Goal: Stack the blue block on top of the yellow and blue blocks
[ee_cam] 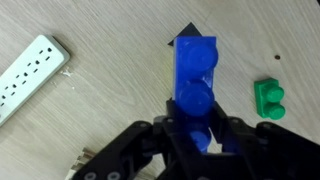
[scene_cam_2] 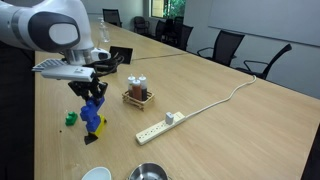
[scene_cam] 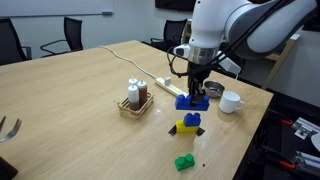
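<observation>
Currently: blue block point(ee_cam: 195, 70), studded plastic, probably light, stiff, slick; pinched across its width, near its middle, by my closed end effector point(ee_cam: 198, 135), above the desk point(scene_cam: 80, 90), near the yellow and blue blocks point(scene_cam: 188, 124).

- The blue block point(ee_cam: 195, 70) is a bright medium blue, studs included.
- The yellow and blue blocks point(scene_cam: 188, 123) are one clear yellow brick and one bright medium blue brick.
- The green brick point(ee_cam: 268, 97) is a vivid grass green.
- The gripper point(ee_cam: 197, 135) is black, and the arm point(scene_cam: 240, 25) above it is glossy white.
- The table point(scene_cam: 70, 100) is pale tan wood with a fine straight grain.
- The power strip point(ee_cam: 30, 75) is white, and so is its cord.
- The cup point(scene_cam: 231, 101) is plain white.
- The small rack point(scene_cam: 135, 106) is brown; one of its shakers is pale, the other dark reddish-brown.
- The chairs point(scene_cam: 70, 35) are black.
</observation>
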